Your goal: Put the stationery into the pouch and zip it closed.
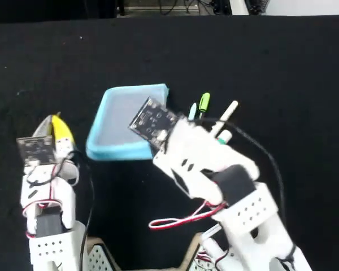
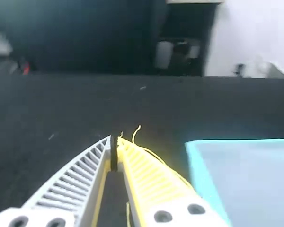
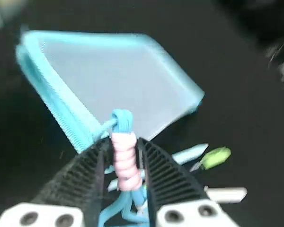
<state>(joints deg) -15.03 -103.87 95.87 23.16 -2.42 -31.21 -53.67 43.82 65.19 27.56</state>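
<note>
L tool (image 2: 114, 141): closed, tips together, nothing held. I see it over the black surface (image 1: 282, 68), near the left side of the pouch (image 1: 121, 121) but apart from it.

R tool (image 3: 124, 142): clamped on the pink zip pull (image 3: 125, 163). A blue cord (image 3: 120, 118) runs from the pull to the pouch corner.

Pouch: light blue, near end lifted off the surface, approx. centre of the high view. R arm (image 1: 214, 169) sits over its near right corner.

Stationery: outside the pouch, on the surface just beside its right edge. Green marker (image 1: 204, 103), white pen (image 1: 227, 114) and pale blue pen (image 1: 192, 110) lie close together.
</note>
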